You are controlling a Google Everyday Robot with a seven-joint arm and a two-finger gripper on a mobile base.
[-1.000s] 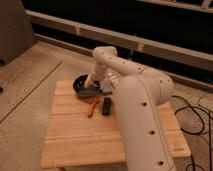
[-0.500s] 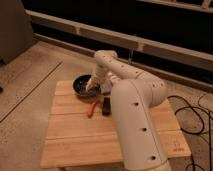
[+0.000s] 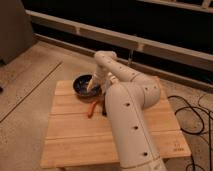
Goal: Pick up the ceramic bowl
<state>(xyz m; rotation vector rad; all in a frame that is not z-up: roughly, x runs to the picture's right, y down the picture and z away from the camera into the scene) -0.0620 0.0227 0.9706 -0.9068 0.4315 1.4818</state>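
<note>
The ceramic bowl (image 3: 81,83) is round, dark and shallow with a bluish-grey inside; it sits near the far left of the wooden table (image 3: 75,135). My white arm reaches from the lower right across the table, and my gripper (image 3: 91,88) is down at the bowl's right rim, reaching into or onto it. The rim under the gripper is hidden by it.
An orange-handled tool (image 3: 92,108) lies on the table just in front of the bowl, beside a small dark object (image 3: 104,110). Black cables (image 3: 195,117) lie on the floor to the right. A low wall and railing run behind the table.
The gripper has lowered at the bowl's right rim. The bowl has stayed in place.
</note>
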